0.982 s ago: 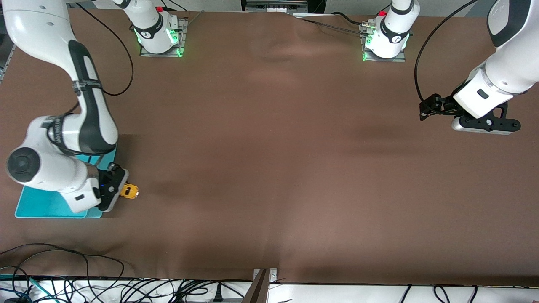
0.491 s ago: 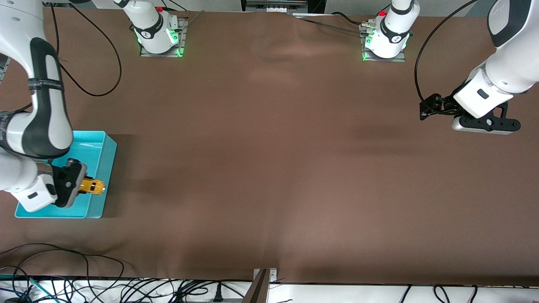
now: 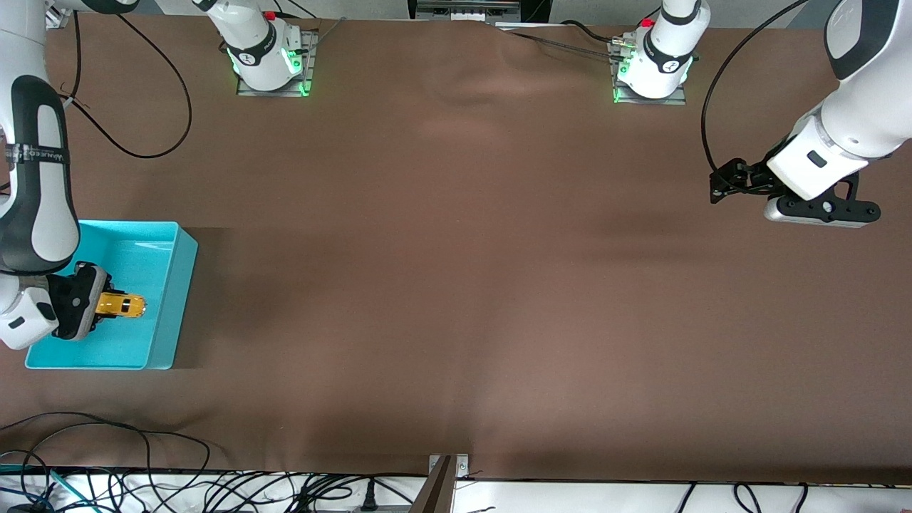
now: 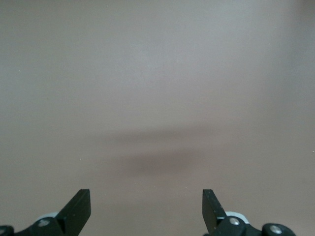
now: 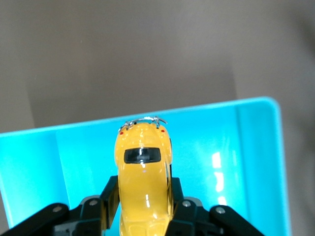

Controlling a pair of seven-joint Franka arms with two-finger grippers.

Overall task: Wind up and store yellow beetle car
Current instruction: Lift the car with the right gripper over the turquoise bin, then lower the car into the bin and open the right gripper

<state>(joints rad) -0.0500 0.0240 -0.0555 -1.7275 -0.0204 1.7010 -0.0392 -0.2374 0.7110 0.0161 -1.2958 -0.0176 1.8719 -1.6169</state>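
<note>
The yellow beetle car is a small rounded toy with dark windows. My right gripper is shut on its sides and holds it over the inside of the turquoise bin. The car's end points away from the fingers, out over the bin floor. My left gripper hangs open over bare table at the left arm's end, with nothing between its fingertips. That arm waits.
The bin stands at the right arm's end of the brown table, its rim low. Cables lie along the table edge nearest the front camera. Both arm bases stand at the table's farthest edge.
My right gripper has carried the car from beside the bin, over its wall, to above the bin's inside. The left arm has not moved.
</note>
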